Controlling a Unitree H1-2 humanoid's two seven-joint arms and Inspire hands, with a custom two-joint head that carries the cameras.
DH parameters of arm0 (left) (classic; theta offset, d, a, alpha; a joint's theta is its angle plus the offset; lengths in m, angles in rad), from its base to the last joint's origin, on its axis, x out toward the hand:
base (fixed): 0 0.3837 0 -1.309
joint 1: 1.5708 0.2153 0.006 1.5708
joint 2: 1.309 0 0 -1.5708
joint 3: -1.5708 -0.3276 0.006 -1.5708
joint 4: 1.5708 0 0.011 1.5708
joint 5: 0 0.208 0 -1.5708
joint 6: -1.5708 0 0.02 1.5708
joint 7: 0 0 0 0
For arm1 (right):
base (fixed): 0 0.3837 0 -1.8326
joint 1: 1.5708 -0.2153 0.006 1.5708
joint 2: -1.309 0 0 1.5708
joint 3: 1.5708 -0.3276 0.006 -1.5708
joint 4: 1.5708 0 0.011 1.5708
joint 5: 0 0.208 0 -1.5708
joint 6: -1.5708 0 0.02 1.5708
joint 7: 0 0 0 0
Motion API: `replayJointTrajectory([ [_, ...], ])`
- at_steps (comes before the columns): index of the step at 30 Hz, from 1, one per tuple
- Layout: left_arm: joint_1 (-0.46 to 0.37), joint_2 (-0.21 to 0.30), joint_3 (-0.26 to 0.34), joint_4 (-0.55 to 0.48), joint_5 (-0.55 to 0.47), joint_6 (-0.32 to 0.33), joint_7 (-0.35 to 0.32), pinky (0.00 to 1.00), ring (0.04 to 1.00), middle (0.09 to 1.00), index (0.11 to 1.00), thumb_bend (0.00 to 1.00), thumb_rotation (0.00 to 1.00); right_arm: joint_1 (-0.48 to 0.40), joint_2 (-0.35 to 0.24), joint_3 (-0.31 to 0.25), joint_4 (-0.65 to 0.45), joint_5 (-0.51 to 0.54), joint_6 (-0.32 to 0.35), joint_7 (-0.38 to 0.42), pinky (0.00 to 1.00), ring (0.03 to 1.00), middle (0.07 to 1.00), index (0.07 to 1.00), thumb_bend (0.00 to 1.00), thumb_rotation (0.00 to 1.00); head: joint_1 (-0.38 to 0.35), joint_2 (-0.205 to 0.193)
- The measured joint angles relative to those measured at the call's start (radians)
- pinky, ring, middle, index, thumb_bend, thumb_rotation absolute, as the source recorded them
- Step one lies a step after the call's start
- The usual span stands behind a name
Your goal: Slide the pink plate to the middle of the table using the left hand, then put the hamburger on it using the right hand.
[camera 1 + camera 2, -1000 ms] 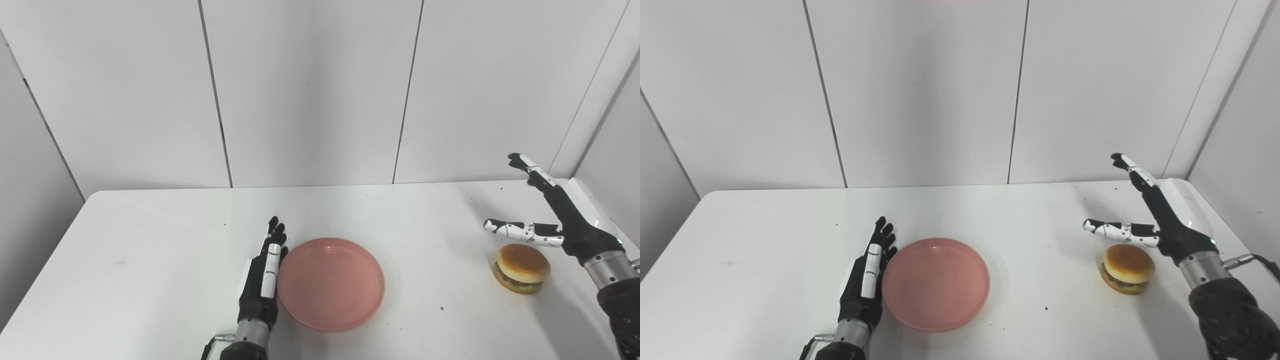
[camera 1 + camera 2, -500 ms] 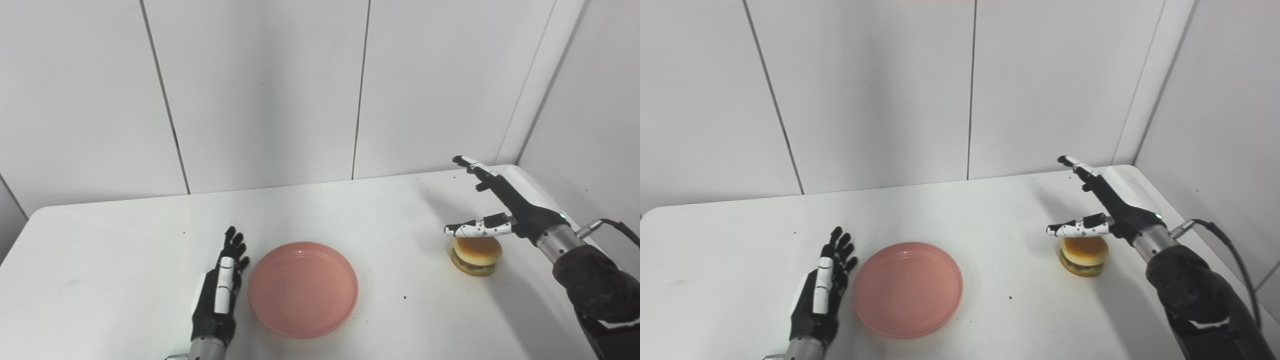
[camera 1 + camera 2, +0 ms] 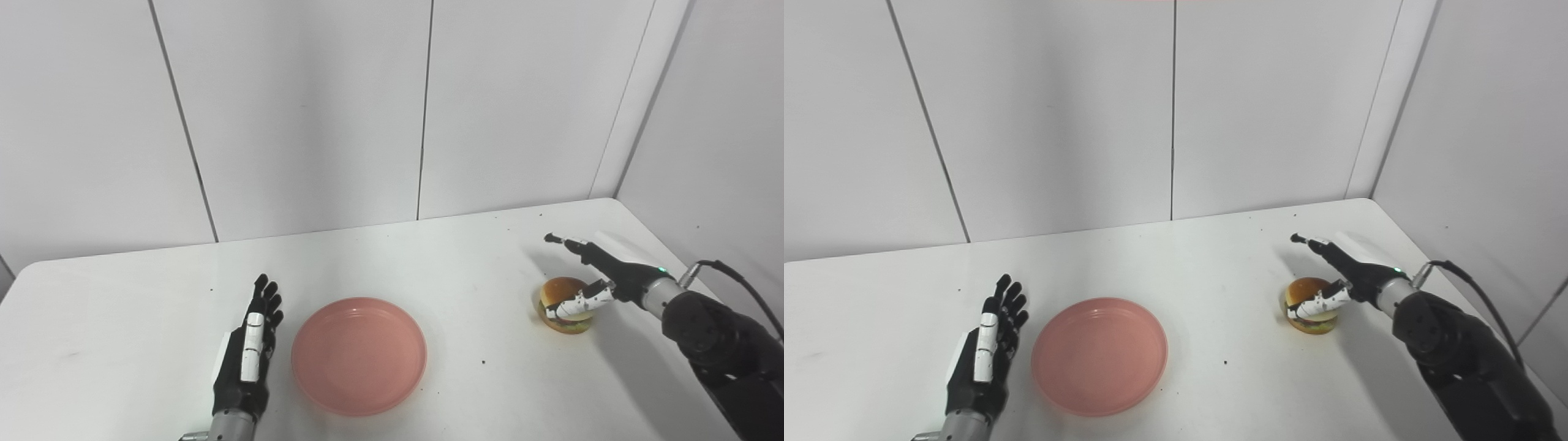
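Note:
The pink plate (image 3: 359,355) lies on the white table (image 3: 392,257), near its front middle. My left hand (image 3: 248,349) lies open and flat just left of the plate, with a small gap to the rim. The hamburger (image 3: 557,290) sits on the table at the right. My right hand (image 3: 606,272) is open and straddles it. Its thumb (image 3: 576,304) lies against the near side of the hamburger, and its fingers (image 3: 566,244) stretch out straight past the far side. The hamburger rests on the table.
White wall panels close the back of the table, and a side wall stands close to its right edge. The table's right rear corner (image 3: 612,205) is just behind my right hand. A cable (image 3: 735,282) runs from the right forearm.
The camera has swung to the right. My right hand has come down from above the hamburger, and its thumb now lies against it. My left hand has drawn slightly away from the plate rim.

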Motion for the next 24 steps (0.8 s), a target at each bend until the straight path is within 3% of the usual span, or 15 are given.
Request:
replayJointTrajectory([
  [3,0.0,0.0,0.001,0.001,0.0,0.0,0.0,1.0,1.0,0.995,1.0,0.74,1.0,-0.014,-0.004,0.025,0.024,-0.025,-0.03,-0.004,0.86,0.908,0.915,0.905,1.0,0.41,0.003,0.002],
  [9,0.0,-0.001,0.002,0.0,-0.001,0.0,0.001,1.0,1.0,1.0,1.0,0.75,1.0,-0.028,-0.016,0.049,0.088,-0.07,-0.082,-0.022,0.95,0.931,0.921,0.901,1.0,0.39,0.014,0.008],
  [11,0.0,-0.001,0.002,-0.001,-0.001,0.001,0.001,1.0,1.0,1.0,1.0,0.74,1.0,-0.034,-0.016,0.055,0.117,-0.071,-0.084,-0.022,0.92,0.927,0.925,0.897,1.0,0.39,0.014,0.008],
  [13,0.0,-0.001,0.002,-0.002,-0.001,0.001,0.001,1.0,1.0,1.0,1.0,0.73,1.0,-0.041,-0.014,0.057,0.141,-0.057,-0.085,-0.021,0.81,0.92,0.933,0.885,1.0,0.35,0.018,0.011],
  [15,0.001,-0.001,0.002,-0.002,-0.003,0.001,0.0,1.0,1.0,1.0,1.0,0.74,1.0,-0.054,-0.008,0.057,0.164,-0.038,-0.087,-0.02,0.73,0.832,0.879,0.858,0.99,0.3,0.018,0.011],
  [17,0.001,-0.001,0.003,-0.002,-0.005,0.001,0.0,1.0,1.0,1.0,1.0,0.74,1.0,-0.062,0.003,0.053,0.178,-0.028,-0.099,-0.035,0.62,0.697,0.785,0.8,0.94,0.23,0.024,0.011],
  [18,0.001,-0.002,0.004,-0.002,-0.007,0.001,0.0,1.0,1.0,1.0,1.0,0.74,1.0,-0.062,0.011,0.048,0.179,-0.026,-0.107,-0.051,0.52,0.586,0.69,0.691,0.82,0.16,0.025,0.011],
  [19,0.001,-0.002,0.004,-0.003,-0.007,0.001,0.0,1.0,1.0,1.0,1.0,0.74,1.0,-0.062,0.019,0.045,0.18,-0.025,-0.11,-0.067,0.46,0.518,0.623,0.559,0.62,0.14,0.025,0.012],
  [20,0.001,-0.002,0.004,-0.003,-0.007,0.001,0.0,1.0,1.0,1.0,1.0,0.74,1.0,-0.061,0.031,0.037,0.181,-0.025,-0.117,-0.089,0.45,0.511,0.616,0.546,0.6,0.14,0.025,0.012],
  [22,0.001,-0.002,0.004,-0.003,-0.007,0.001,0.0,1.0,1.0,1.0,1.0,0.72,1.0,-0.06,0.05,0.024,0.182,-0.026,-0.133,-0.13,0.43,0.474,0.51,0.503,0.54,0.03,0.026,0.014],
  [24,0.001,-0.002,0.004,-0.003,-0.007,0.001,0.0,1.0,1.0,1.0,1.0,0.72,1.0,-0.058,0.062,0.02,0.183,-0.029,-0.148,-0.17,0.41,0.451,0.485,0.496,0.53,0.01,0.026,0.014],
])
